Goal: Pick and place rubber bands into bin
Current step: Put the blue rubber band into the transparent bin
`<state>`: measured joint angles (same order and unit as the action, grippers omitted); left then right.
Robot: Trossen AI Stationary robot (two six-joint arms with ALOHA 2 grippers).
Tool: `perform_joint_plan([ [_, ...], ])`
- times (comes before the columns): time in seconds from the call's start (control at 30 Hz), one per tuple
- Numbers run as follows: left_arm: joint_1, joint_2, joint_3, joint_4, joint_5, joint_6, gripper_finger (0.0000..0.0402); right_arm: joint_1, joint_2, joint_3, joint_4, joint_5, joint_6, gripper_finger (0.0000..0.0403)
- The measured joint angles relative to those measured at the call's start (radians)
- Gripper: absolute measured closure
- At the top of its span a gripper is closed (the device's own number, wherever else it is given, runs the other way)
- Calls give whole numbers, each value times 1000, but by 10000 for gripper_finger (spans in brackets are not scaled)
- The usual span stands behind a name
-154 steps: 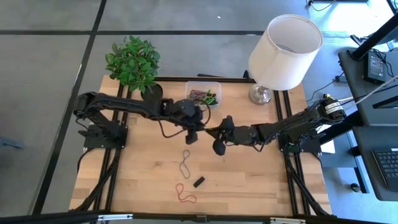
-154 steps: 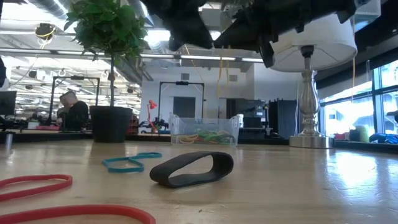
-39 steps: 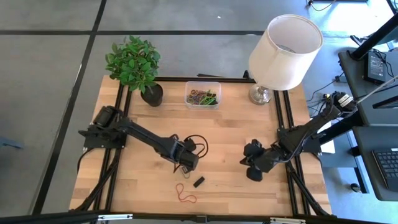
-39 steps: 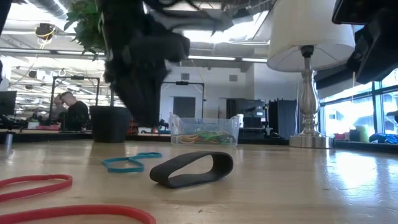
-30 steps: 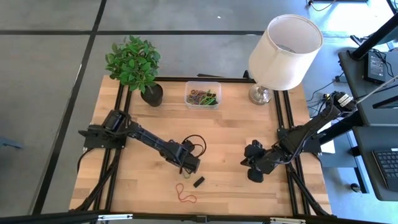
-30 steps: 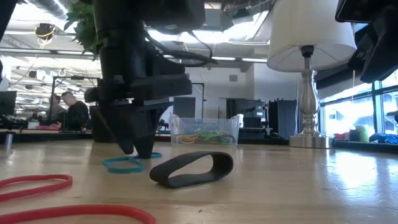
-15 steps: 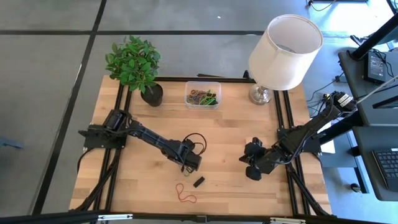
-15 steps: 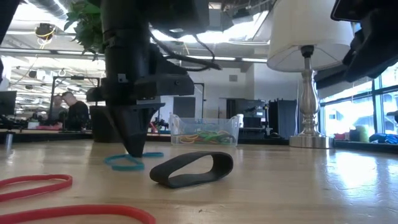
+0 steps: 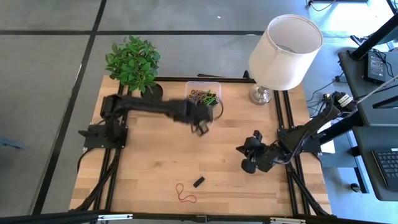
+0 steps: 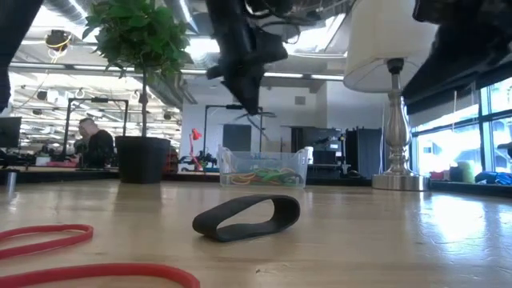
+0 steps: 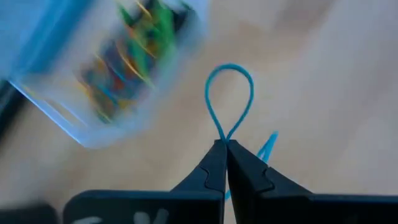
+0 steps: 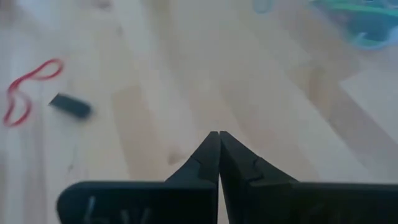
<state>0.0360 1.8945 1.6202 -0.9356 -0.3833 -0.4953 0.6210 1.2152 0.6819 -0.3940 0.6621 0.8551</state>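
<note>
My left gripper (image 9: 199, 127) hangs above the table just near of the clear bin (image 9: 202, 94), shut on a thin blue rubber band (image 11: 229, 99). The bin holds several coloured rubber bands (image 10: 262, 177). A wide black rubber band (image 9: 199, 182) lies on its edge near the table's front. A red rubber band (image 9: 185, 194) lies flat next to it. My right gripper (image 9: 249, 163) waits shut over the right half of the table, holding nothing. My left gripper pinches the blue rubber band between its two fingertips where the two strands cross (image 11: 224, 142). The fingers slant down from above. One loop (image 11: 229, 93) stands out past the tips and another part (image 11: 267, 149) shows beside a finger. The band is lifted clear of the table.
A potted plant (image 9: 134, 62) stands at the far left corner. A lamp with a white shade (image 9: 283, 50) stands at the far right, its base (image 10: 398, 180) right of the bin. Bare wood lies between the grippers.
My left gripper has shut on the blue rubber band that lay on the table. It has then risen and swung toward the far edge and the bin, rolling its wrist. The band has come up clear of the table. My right gripper's wrist has turned a little.
</note>
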Motion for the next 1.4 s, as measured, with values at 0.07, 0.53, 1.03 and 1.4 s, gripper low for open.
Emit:
perform_joint_plan([
  [0.07, 65, 2, 38, 3, 0, 106, 399, -25, 0, 0, 0, 5, 0, 396],
  [0.53, 412, 112, 57, 223, 182, 508, 400, -215, 0, 0, 18, -1, 33, 395],
  [1.03, 452, 190, 57, 219, 242, 587, 307, -314, 0, 0, 46, -1, 33, 395],
  [1.4, 382, 36, 59, 176, 200, 430, 276, -314, 0, 0, 42, -43, 31, 395],
])
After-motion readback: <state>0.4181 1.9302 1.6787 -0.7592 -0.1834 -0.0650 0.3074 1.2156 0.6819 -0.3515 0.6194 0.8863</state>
